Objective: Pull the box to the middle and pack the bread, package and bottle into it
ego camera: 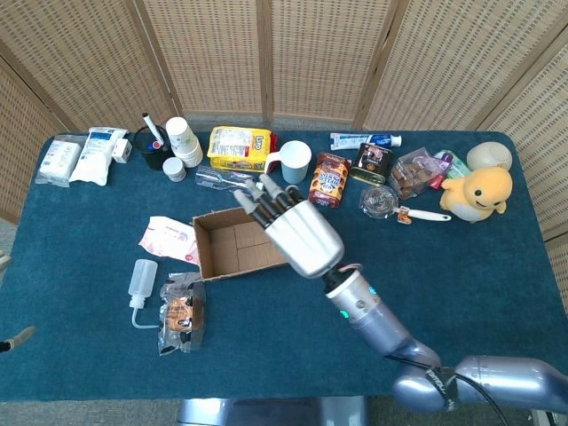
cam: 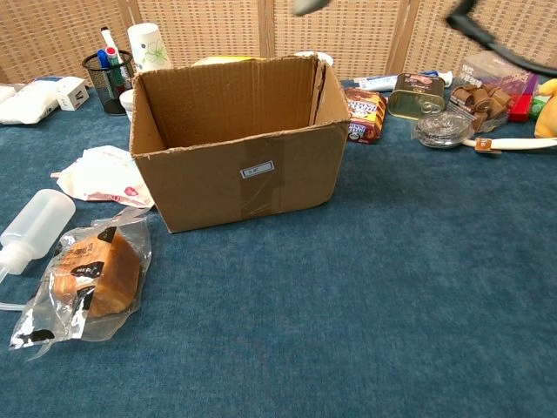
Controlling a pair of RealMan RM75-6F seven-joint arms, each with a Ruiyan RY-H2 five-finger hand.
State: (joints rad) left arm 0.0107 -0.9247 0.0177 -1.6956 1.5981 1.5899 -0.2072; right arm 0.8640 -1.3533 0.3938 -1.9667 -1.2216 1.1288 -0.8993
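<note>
The open cardboard box [ego camera: 232,250] [cam: 235,144] stands left of the table's middle and is empty inside. Left of it lie the pink-and-white package [ego camera: 169,238] [cam: 106,172], the squeeze bottle [ego camera: 142,282] [cam: 33,222] and the bagged bread [ego camera: 181,316] [cam: 87,277]. My right hand [ego camera: 297,232] is raised high above the box's right end with its fingers stretched out, holding nothing. It hides that end of the box in the head view. Only two spread fingertips [ego camera: 18,338] of my left hand show at the left edge.
Along the back stand a pen cup [cam: 106,65], paper cup [cam: 148,45], yellow snack bag [ego camera: 238,147], white mug [ego camera: 293,161], cookie box [ego camera: 328,180], tin [cam: 416,94], scourer [cam: 442,128] and a yellow duck toy [ego camera: 479,193]. Tissue packs [ego camera: 80,155] lie far left.
</note>
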